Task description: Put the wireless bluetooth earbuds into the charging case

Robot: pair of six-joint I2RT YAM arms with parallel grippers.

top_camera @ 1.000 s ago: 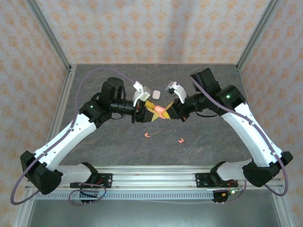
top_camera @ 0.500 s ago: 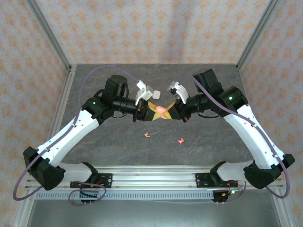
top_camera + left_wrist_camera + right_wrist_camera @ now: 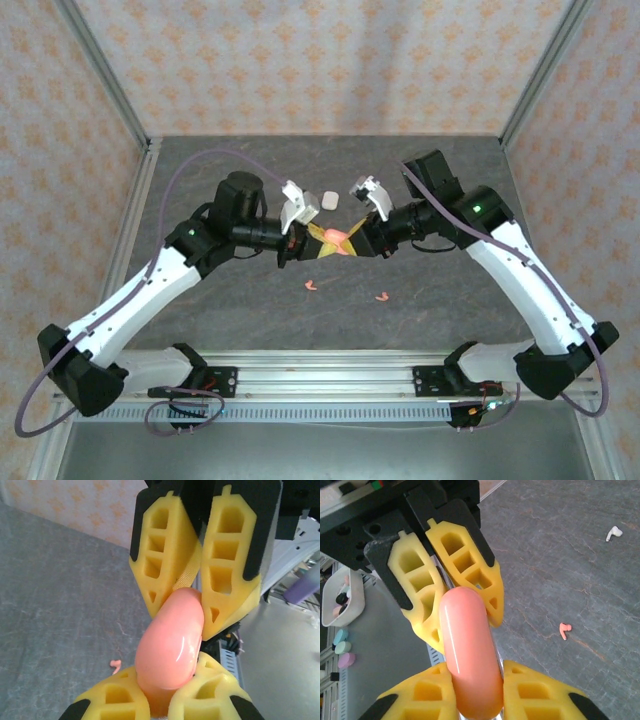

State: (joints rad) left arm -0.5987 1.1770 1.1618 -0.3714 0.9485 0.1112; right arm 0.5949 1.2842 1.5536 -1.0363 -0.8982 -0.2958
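Observation:
A pink pebble-like charging case [image 3: 337, 237] hangs in mid-air above the table's middle, held from one end. My left gripper [image 3: 318, 243] is shut on its left end; in the left wrist view the yellow fingers [image 3: 112, 700] clasp the case [image 3: 170, 635]. My right gripper [image 3: 352, 240] is opening around the other end, letting go of the case [image 3: 467, 640]. Two pink earbuds [image 3: 311, 286] [image 3: 381, 296] lie on the table below. One pink earbud [image 3: 564, 629] and one white earbud [image 3: 614, 532] appear in the right wrist view.
A white charging case [image 3: 328, 201] lies on the grey table just behind the grippers. A small white dish [image 3: 342, 600] with coloured bits sits off the table's near edge. Metal frame posts [image 3: 100, 70] border the table.
My left gripper's jaws have closed onto the pink case. Both wrists have shifted slightly, and the case stays between them above the table's middle.

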